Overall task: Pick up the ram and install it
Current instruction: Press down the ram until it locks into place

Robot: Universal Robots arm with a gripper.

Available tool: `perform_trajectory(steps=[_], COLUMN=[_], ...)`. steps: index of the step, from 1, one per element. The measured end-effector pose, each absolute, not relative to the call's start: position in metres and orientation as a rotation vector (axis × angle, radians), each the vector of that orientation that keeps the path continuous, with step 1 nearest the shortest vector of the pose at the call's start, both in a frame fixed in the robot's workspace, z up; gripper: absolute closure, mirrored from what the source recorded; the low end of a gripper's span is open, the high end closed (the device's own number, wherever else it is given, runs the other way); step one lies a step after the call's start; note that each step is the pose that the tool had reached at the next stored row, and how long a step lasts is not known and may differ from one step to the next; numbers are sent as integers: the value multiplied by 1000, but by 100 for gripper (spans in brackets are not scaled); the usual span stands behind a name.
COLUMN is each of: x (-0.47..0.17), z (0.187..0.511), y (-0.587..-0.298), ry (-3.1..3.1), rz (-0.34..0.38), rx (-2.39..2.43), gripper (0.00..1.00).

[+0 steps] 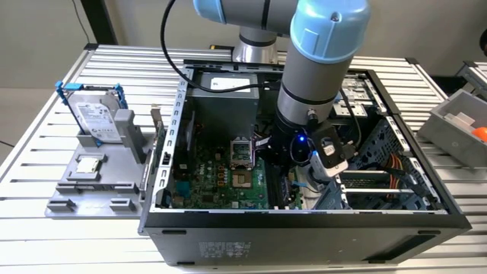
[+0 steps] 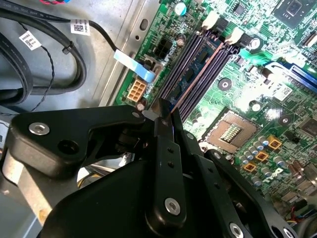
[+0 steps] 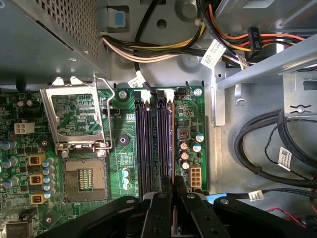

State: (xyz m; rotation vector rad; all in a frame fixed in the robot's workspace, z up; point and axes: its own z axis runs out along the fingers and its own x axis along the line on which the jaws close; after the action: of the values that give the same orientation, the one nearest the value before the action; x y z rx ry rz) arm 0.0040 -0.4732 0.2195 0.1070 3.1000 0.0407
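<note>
At the centre of the exterior view, inside the computer case (image 1: 182, 114), the gripper (image 2: 163, 111) stood pinched shut on the ram (image 2: 195, 62), already lying in its slot, where uneven pressure might leave one end unseated.

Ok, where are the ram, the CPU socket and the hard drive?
ram (image 2: 198, 62), second wrist view: its blue face with chips.
CPU socket (image 3: 81, 181), first wrist view: middle of the contact field.
hard drive (image 1: 97, 117), exterior view: its silver front face.
</note>
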Motion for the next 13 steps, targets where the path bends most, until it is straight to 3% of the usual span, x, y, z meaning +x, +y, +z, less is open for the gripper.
perform_trajectory(steps=[13], x=[4], z=[216], y=[-471], ry=[3100], rz=[36], rx=[107], gripper=[100])
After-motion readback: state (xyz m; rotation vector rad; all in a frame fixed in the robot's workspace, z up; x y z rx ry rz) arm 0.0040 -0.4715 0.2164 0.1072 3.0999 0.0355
